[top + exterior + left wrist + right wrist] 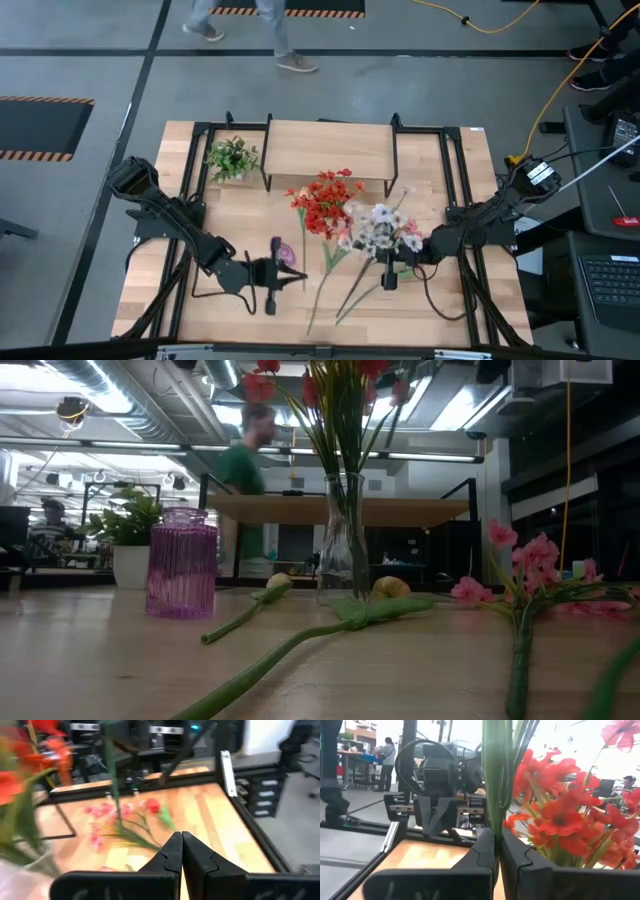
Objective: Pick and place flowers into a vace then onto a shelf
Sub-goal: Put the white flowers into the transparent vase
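Purple ribbed vase (283,252) near the table's (250,215) left-centre, empty, upright. Just beside it on the near side, left claw (181,837) pressed together, holding nothing, hovering over bare wood. Farther back on the left, small leafy potted plant (232,158) next to the shelf (330,148), which spans the far middle with nothing on top.

Centre: clear glass vase (343,540) standing in front of the shelf, red flowers (325,200) already inside, stems upright. Near and right of that, pink flowers (380,230) lying flat, long stems trailing toward the near edge.

Right: right claw (497,832) raised above those loose blooms, fingers together, green stems rising right at the tips; the white flowers are held in the air.
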Action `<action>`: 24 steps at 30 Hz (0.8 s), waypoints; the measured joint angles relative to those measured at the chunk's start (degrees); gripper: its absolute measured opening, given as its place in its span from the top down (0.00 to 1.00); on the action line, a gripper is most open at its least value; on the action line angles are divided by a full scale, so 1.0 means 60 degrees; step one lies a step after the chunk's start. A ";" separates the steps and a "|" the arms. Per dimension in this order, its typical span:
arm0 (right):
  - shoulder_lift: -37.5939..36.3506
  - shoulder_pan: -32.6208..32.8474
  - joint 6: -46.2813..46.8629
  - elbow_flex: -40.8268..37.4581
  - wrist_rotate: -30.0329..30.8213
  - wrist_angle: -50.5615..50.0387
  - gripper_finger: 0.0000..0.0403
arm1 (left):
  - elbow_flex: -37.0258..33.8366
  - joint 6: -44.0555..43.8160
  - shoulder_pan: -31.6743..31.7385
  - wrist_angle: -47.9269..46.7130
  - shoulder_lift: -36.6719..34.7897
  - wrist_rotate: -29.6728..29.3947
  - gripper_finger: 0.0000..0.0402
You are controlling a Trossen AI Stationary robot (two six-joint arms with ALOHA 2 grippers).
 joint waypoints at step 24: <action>0.0004 -0.2592 -0.0477 0.0000 -0.0711 0.0294 0.99 | -0.0602 0.0626 0.0162 0.0445 -0.0414 -0.0534 0.99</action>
